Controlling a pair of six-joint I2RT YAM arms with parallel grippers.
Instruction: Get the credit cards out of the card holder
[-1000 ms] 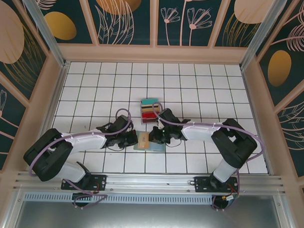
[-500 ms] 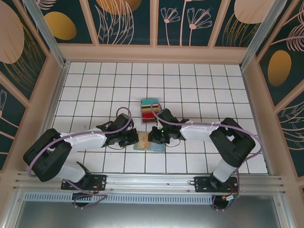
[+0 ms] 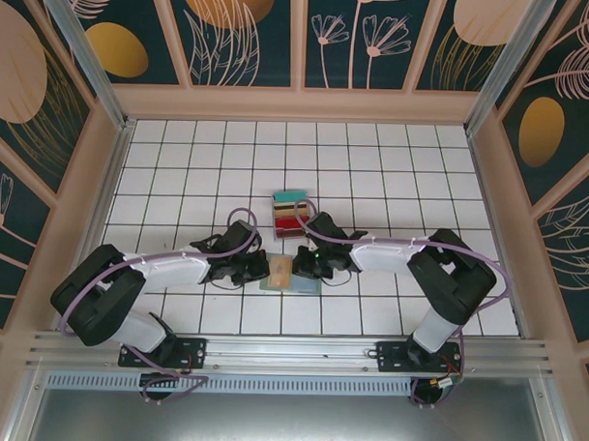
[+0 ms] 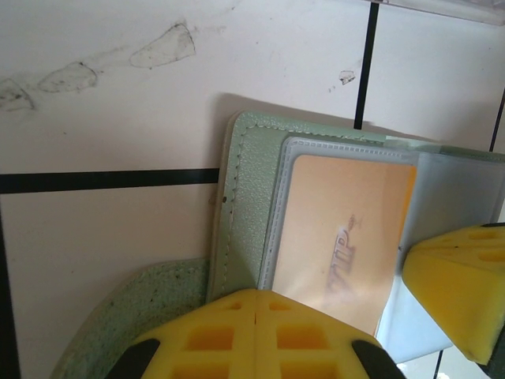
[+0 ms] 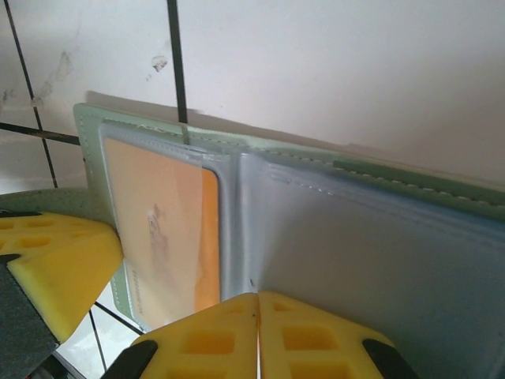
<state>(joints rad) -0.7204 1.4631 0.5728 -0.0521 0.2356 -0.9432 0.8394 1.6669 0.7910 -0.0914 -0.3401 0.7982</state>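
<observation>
The card holder (image 3: 306, 284) lies open on the tiled floor between my two grippers. Its grey-green cover (image 4: 245, 197) frames a clear sleeve holding an orange credit card (image 4: 339, 237), (image 5: 162, 229). The light-blue inner half (image 5: 379, 253) lies flat beside it. My left gripper (image 4: 256, 297) is shut, its yellow pads together at the near edge of the card half, the holder's edge between them. My right gripper (image 5: 258, 300) is shut too, its tips down by the fold on the blue half. From above, the left gripper (image 3: 264, 269) and right gripper (image 3: 299, 267) flank the tan card (image 3: 279, 269).
A clear tray (image 3: 292, 216) with a teal, tan and red stack stands one tile behind the card holder. Wooden walls bound the tiled floor on three sides. The card holder's grey-green flap shows under the left gripper.
The left arm has edged slightly right toward the card holder. The right gripper has closed a little more. The card holder has stayed put.
</observation>
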